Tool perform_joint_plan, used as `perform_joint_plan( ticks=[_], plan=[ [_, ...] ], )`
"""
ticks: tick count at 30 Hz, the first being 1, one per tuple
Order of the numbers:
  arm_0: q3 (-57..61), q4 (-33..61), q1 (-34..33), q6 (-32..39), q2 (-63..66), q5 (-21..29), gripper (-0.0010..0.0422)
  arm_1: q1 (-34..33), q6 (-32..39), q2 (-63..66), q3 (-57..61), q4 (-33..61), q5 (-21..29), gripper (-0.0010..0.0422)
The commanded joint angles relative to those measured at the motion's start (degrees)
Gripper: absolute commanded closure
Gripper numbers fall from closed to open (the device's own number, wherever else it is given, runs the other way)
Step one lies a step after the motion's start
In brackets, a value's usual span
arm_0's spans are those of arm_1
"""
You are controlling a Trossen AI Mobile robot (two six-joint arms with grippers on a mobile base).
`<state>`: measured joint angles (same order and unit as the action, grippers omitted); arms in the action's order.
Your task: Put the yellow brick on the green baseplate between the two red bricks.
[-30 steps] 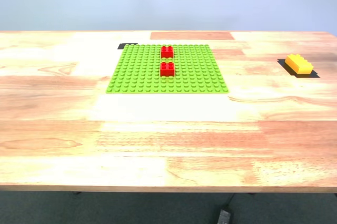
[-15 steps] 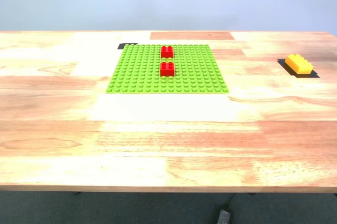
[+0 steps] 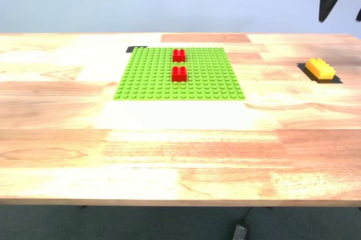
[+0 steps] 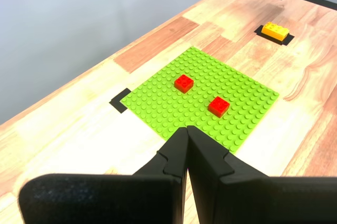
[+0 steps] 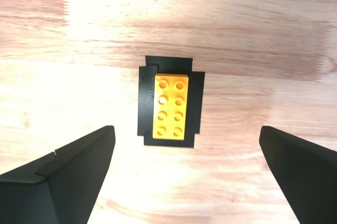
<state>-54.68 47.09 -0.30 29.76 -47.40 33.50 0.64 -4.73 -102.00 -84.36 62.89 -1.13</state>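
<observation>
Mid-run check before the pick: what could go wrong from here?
1. My second gripper hangs open high above the yellow brick; a skewed descent could nudge it off its black tape patch instead of straddling it.
2. The gap between the two red bricks on the green baseplate looks narrow, so the brick may catch one.

Matte black, wedge-shaped fingers on my first gripper (image 4: 186,132) and my second gripper (image 5: 187,147), tapering to points.
</observation>
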Motion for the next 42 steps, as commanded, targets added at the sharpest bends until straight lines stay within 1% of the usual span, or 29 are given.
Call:
perform_joint_plan(
  ticks=[1,6,12,17,25,28,31,33,40,42],
  plan=[
    [-0.2,-0.1,0.0,0.0,-0.1,0.1,0.0413,0.0,-0.1,-1.7,1.8,-1.9,0.0,0.0054],
    [-0.2,0.0,0.0,0.0,-0.1,0.0,0.0412,0.0,-0.3,-4.5,4.3,-3.8,-0.1,0.0061],
    [-0.1,-0.2,0.0,0.0,-0.1,0.0,0.0413,0.0,-0.5,-3.8,10.2,-11.5,-0.3,0.0061],
    [-0.1,0.0,0.0,0.0,-0.1,0.0,0.0412,0.0,-1.2,-4.3,12.8,-15.6,-0.2,0.0061],
    [0.0,-0.4,0.0,0.0,-0.1,0.1,0.0413,0.0,-1.1,-7.5,12.7,-16.8,-0.2,0.0062],
    [0.0,0.0,0.0,0.0,-0.1,0.0,0.0413,0.0,-0.7,-8.4,12.8,-16.9,0.0,0.0074],
    [-0.1,0.1,0.0,0.0,-0.1,0.0,0.0413,0.2,0.1,-9.0,12.9,-17.3,-0.1,0.0112],
    [-0.1,0.1,0.0,0.0,-0.1,0.0,0.0412,0.2,0.0,-9.2,12.9,-17.2,-0.3,0.0149],
    [0.0,0.1,0.0,0.0,-0.1,0.0,0.0413,0.4,-0.1,-7.6,14.2,-19.8,-0.8,0.0305],
    [-0.1,0.2,0.0,0.0,-0.1,0.0,0.0412,0.4,-0.3,-7.5,14.2,-19.9,-2.1,0.0353]
  ],
)
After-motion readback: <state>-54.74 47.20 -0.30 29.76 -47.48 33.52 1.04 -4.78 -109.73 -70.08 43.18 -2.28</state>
